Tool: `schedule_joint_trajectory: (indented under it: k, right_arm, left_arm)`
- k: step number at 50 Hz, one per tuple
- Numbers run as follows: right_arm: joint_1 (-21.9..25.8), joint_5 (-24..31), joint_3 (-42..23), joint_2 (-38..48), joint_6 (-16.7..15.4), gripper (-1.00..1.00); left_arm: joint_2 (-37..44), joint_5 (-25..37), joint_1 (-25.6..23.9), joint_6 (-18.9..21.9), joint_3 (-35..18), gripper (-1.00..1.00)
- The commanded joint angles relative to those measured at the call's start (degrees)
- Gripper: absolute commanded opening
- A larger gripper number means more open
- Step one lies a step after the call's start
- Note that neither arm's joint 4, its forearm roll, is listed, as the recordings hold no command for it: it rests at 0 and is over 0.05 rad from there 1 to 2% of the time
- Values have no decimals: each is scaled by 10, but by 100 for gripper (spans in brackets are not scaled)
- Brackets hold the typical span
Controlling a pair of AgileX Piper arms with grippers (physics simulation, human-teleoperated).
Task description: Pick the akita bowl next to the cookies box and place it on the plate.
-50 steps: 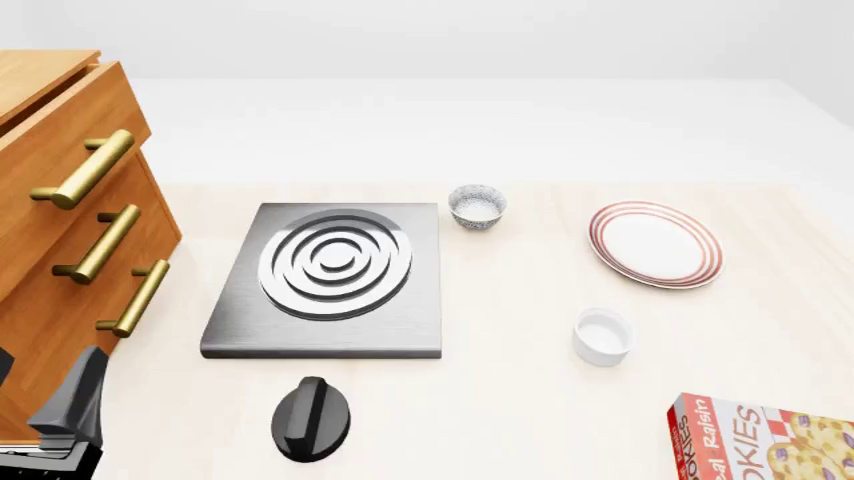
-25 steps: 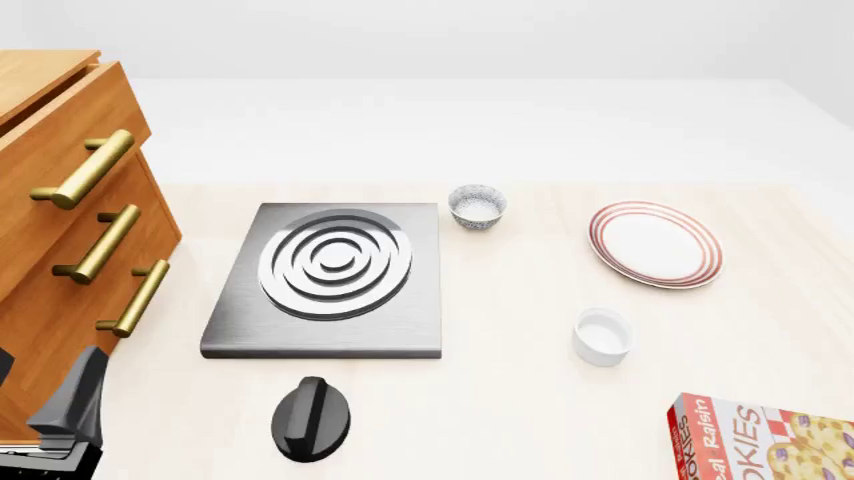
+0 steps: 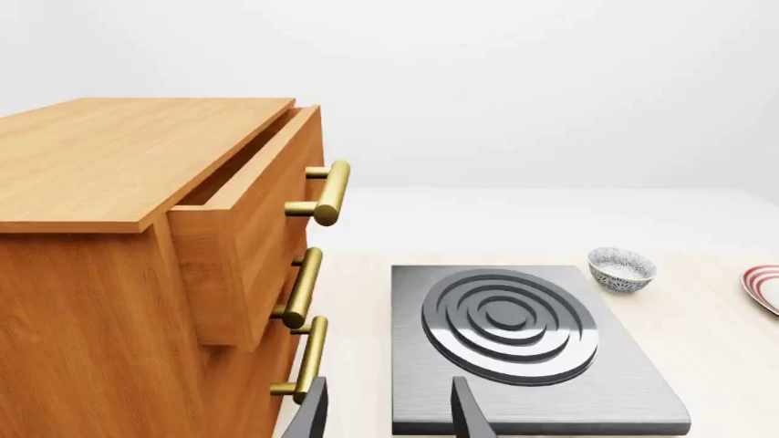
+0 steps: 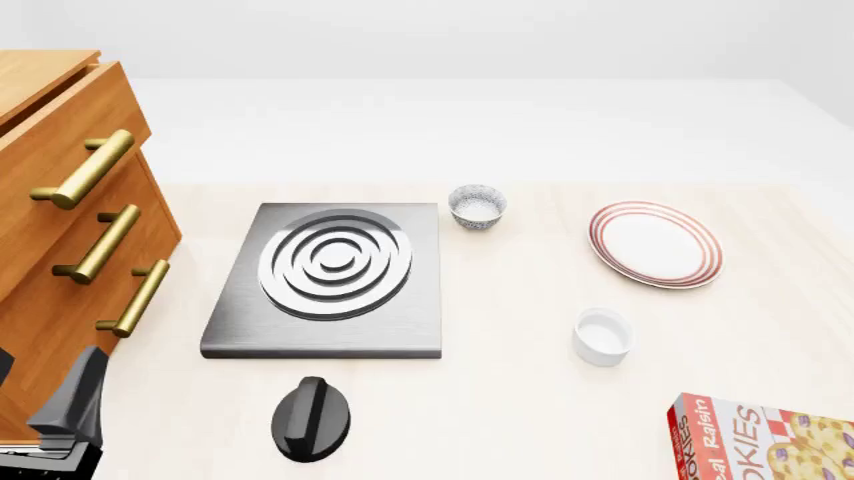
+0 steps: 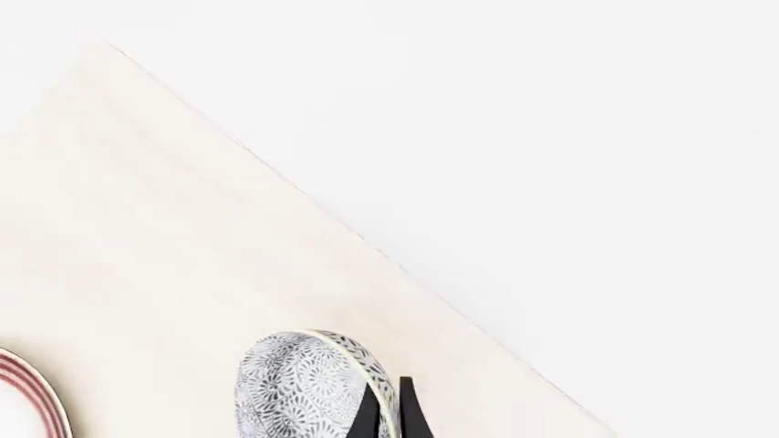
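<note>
Right gripper [image 5: 392, 422] shows me one dark finger [image 5: 410, 416] against the akita bowl's [image 5: 305, 388] rim; whether I'm clamped, I cannot tell. Bowl tilted, plate [image 5: 27, 394] near, beyond the bowl's other side, so this arm carries.

cookies box [image 4: 774, 440] cut by frame edge

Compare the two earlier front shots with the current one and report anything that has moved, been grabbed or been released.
Nothing has visibly changed in the front view. The patterned bowl beyond the stove, the striped plate, the white cup, the cookies box and the left gripper at the lower left edge all sit where they were.
</note>
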Motion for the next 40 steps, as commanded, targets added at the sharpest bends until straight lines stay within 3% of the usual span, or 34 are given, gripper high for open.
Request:
schedule_joint_trajectory:
  k: [1, 3, 6, 8, 16, 17, 21, 29, 32, 40]
  right_arm:
    - [19, 31, -11, -50, 39, -100]
    - [38, 28, -5, -62, 72, -100]
    - [41, 37, -12, -67, 74, -100]
    - [62, 29, 2, -79, 114, -100]
    - [69, 30, 3, -84, 138, -100]
    - [84, 22, 13, -90, 158, -100]
    - [85, 29, 7, -91, 152, -100]
    - [116, 36, 10, -102, 185, -100]
    - [120, 48, -4, -101, 178, -100]
    - [150, 48, -6, -104, 205, -100]
  left_arm:
    - [0, 0, 0, 0, 0, 100]
    - [0, 0, 0, 0, 0, 100]
    - [0, 0, 0, 0, 0, 100]
    - [0, 0, 0, 0, 0, 100]
    - [0, 0, 0, 0, 0, 100]
    - [0, 0, 0, 0, 0, 100]
    - [0, 0, 0, 0, 0, 100]
    - [0, 0, 0, 0, 0, 100]
    - [0, 0, 0, 0, 0, 100]
    - [0, 0, 0, 0, 0, 100]
